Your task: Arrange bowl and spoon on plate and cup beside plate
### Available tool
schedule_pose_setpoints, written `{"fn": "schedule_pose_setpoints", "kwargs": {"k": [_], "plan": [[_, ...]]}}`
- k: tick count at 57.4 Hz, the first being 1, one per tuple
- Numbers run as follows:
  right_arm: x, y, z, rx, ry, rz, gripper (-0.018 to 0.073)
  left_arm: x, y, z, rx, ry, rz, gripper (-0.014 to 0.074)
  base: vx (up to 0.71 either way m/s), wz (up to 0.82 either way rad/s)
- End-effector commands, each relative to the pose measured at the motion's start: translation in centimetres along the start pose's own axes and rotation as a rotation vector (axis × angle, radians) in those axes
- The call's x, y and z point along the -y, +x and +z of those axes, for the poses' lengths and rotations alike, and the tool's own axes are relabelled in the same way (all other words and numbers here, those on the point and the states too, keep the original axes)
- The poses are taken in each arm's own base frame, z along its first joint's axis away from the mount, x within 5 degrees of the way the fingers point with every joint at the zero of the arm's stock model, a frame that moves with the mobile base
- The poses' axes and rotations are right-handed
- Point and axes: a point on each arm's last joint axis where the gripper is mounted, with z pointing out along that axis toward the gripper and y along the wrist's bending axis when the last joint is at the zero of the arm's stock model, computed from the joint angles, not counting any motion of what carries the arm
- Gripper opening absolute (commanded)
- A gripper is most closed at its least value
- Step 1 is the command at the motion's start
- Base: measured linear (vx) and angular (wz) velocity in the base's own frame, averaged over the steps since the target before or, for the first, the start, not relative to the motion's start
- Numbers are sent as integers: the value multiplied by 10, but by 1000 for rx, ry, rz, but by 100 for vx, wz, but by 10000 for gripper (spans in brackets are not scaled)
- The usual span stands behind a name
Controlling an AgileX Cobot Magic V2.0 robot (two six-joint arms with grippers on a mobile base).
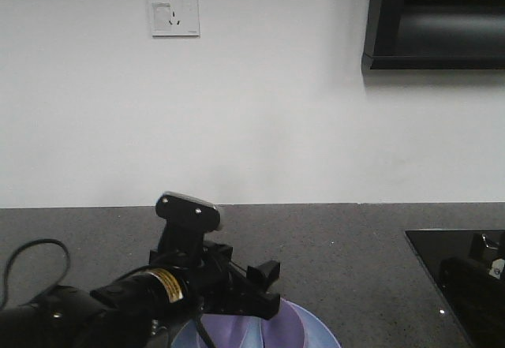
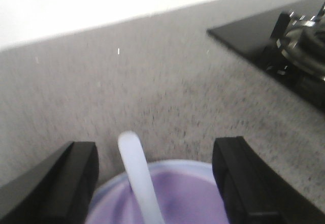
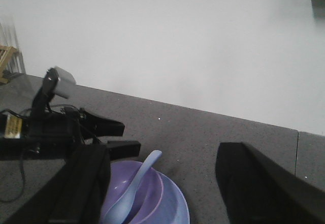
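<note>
A gray speckled tabletop (image 2: 167,97) runs back to a white wall (image 1: 276,111). Close by, the right hand (image 3: 162,155) is open wide. The purple bowl (image 3: 147,188) sits on the pale blue plate (image 3: 177,209). The spoon (image 3: 133,193) lies in the bowl, its handle leaning on the rim. The left hand (image 2: 155,150) hangs just over them, open and probably touching nothing, though that view is blurry. Farther off, to the right, is a black stove top (image 1: 458,277).

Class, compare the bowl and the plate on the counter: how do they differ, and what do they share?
The bowl is lavender purple; the plate is pale blue. The bowl is deeper and narrower; the plate is shallow and wider, showing past the bowl's rim. The bowl sits on the plate and holds the spoon. Both are round and plain.
</note>
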Motion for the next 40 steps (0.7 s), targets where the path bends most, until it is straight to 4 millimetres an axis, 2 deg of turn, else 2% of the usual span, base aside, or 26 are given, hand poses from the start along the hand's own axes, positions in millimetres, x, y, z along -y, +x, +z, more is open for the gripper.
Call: {"fn": "schedule_pose_setpoints", "kwargs": {"k": [1, 7, 12, 24, 31, 40], "plan": [[2, -17, -4, 115, 26, -13, 514, -7, -53, -39, 211, -18, 13, 540, 0, 0], [2, -17, -4, 115, 26, -13, 514, -35, -68, -73, 184, -97, -11, 500, 0, 0], [2, -17, -4, 115, 26, -13, 514, -61, -75, -110, 128, -191, -17, 477, 0, 0], [2, -16, -3, 110, 25, -13, 514, -105, -79, -191, 35, -493, 58, 471, 0, 0], [1, -14, -3, 88, 19, -13, 514, -126, -69, -215, -73, -667, 15, 471, 0, 0], [0, -10, -3, 38, 4, -13, 514, -146, -49, -227, -262, -808, -107, 471, 0, 0]]}}
